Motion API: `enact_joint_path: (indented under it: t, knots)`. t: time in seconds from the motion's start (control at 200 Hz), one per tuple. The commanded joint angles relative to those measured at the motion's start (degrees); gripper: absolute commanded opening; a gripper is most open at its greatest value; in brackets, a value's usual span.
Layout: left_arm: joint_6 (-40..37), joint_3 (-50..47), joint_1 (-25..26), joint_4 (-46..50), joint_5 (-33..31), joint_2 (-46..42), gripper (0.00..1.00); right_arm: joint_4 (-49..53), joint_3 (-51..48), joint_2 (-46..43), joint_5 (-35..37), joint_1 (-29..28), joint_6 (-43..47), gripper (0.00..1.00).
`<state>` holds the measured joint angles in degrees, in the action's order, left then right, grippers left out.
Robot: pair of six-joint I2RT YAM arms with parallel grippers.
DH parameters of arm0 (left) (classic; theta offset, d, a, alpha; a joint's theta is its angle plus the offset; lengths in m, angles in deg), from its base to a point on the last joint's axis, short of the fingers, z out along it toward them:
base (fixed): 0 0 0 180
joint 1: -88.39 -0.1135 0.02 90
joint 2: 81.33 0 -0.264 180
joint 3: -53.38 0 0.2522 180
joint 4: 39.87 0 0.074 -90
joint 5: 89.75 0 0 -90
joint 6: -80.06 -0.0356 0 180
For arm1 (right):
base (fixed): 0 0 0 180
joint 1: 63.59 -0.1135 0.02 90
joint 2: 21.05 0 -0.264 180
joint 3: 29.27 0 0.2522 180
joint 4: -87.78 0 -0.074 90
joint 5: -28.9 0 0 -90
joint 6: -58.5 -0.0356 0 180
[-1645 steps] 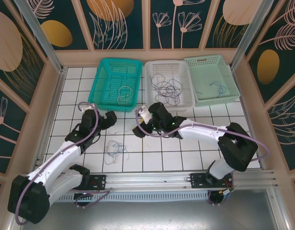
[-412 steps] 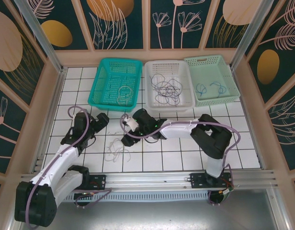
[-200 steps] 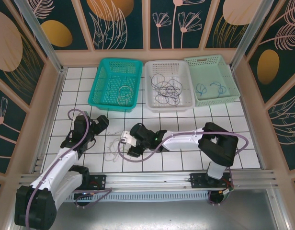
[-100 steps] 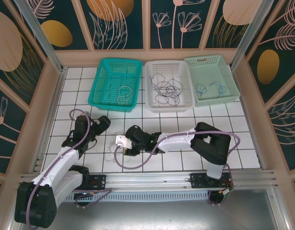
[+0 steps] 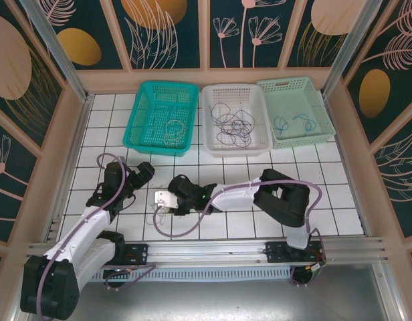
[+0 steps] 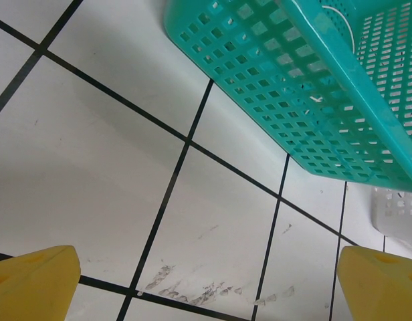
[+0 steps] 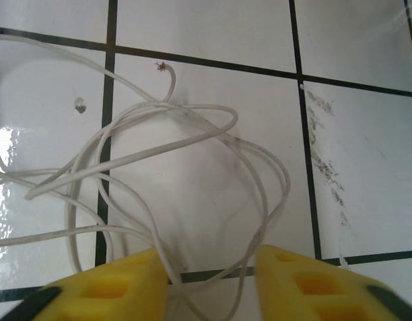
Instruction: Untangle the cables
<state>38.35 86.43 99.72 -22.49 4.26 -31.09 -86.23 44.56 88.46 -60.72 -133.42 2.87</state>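
Right gripper [image 7: 209, 284]: its yellow fingers [image 7: 112, 287] sit low over the white tiled table [image 7: 366, 40]. They stand apart with a clear gap. A few strands of the pale grey-white thin cable tangle [image 7: 192, 140] run into that gap. The fingertips are in view near the frame bottom, but contact with the strands cannot be told. One cut end lies free beside a black grout line, and other strands leave the frame at left.

From above, the tangle is faint and partly hidden beneath the right gripper.

Left gripper [image 6: 206, 287]: the tips are spread wide at the frame corners, with bare tile between them. The teal plastic mesh basket [image 6: 293, 73] ahead is cut off.

Baskets at the far edge:
- The teal one holds a pale loop [image 5: 172, 127].
- The white plastic basket [image 5: 234, 87] holds dark curly cables [image 5: 233, 124].
- The mint-green plastic basket [image 5: 286, 83] holds thin blue cables [image 5: 293, 122].

Individual strands there cannot be separated.
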Motion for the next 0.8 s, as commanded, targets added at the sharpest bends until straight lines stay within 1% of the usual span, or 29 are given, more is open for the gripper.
enact_joint_path:
  t: [0.0, 0.095, 0.19, 0.225, 0.445, 0.611, 0.731, 0.746, 0.796]
  knots:
    - [0.6, -0.7, -0.4, -0.4, -0.4, -0.9, 0.99, 0.5, 1.8, 1.8, 0.1, -0.6, 1.5, 0.31]
    - [0.6, -0.7, -0.4, -0.3, -0.3, -1.0, 0.98, 0.6, 1.8, 1.0, 0.2, -0.3, 0.9, 0.19]
    - [0.6, -0.7, -0.4, -0.3, -0.4, -1.1, 0.99, 0.0, 0.4, -1.3, 0.2, -0.2, -0.7, 0.03]
    - [0.6, -0.7, -0.4, -0.3, -0.3, -1.1, 0.99, -0.2, -0.4, -2.5, 0.2, -0.1, -1.5, 0.00]
    - [-0.4, -0.7, -0.3, -2.1, 2.4, -0.1, 0.98, -0.5, -5.6, -12.9, 2.0, 0.8, -9.1, 0.00]
    - [-1.6, 0.2, -0.4, -3.6, 5.1, 0.6, 0.98, 0.8, -9.3, -19.3, 1.3, 5.0, -15.7, 0.00]
    - [-2.3, 0.7, -0.3, -4.5, 7.3, 0.6, 0.99, 3.3, -10.7, -21.2, 0.8, 5.9, -17.5, 0.00]
    - [-2.5, 0.7, -0.3, -4.7, 7.7, 0.6, 0.99, 3.7, -10.6, -21.2, -0.8, 5.9, -17.5, 0.00]
    - [-2.5, 0.5, -0.2, -5.3, 8.9, 0.6, 0.98, 4.8, -10.5, -20.6, -1.9, 5.8, -18.2, 0.00]
